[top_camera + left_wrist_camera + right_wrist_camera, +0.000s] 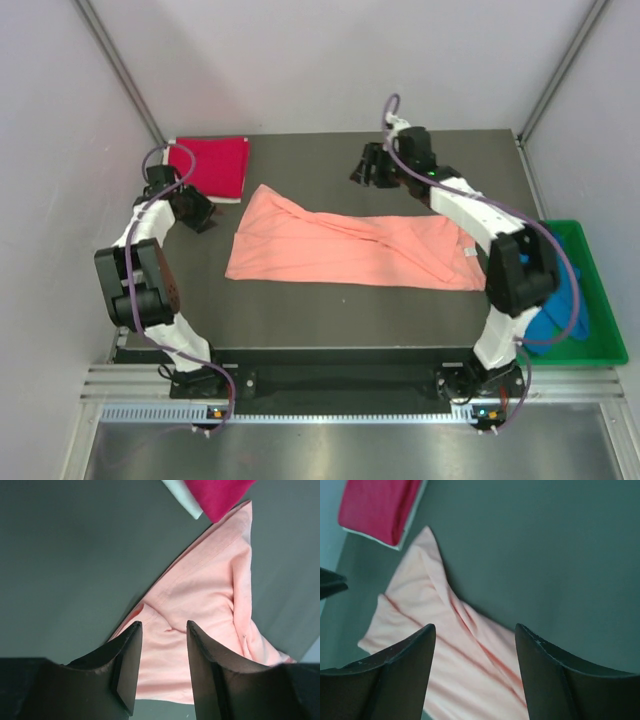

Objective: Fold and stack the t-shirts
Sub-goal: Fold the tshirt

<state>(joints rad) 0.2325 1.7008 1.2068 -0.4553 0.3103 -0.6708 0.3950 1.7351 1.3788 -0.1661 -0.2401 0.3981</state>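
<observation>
Red tee [212, 166] lies folded at the far left corner of the worktop [330, 310], on top of a folded white one. Left hand [196, 212] hangs just beside its near edge, jaws apart and empty; its wrist view shows them poised over the left end of the pink tee [350, 250]. That tee lies across the middle as a long, partly folded band. It is wider at the left, and its far-left corner reaches up close to the red tee; contact between the two cannot be judged. Diagonal ridges run along the band, and its right end is bunched. Right hand [368, 168] hovers past the band's far edge, over bare worktop, jaws wide apart and holding nothing. Tray [604, 352] sits at the right edge, and in it lies the blue tee [556, 318], unfolded and partly hidden by the right arm. Judged state: two tees done, one mid-fold, one waiting. Risks: a fold made over the ridges would trap creases and come out lopsided. A pinch that takes only the upper layer would pull the band open rather than double it. The left hand, working so near the stack, could snag or shift the red tee. The right hand, closing where it is, would grasp nothing.
</observation>
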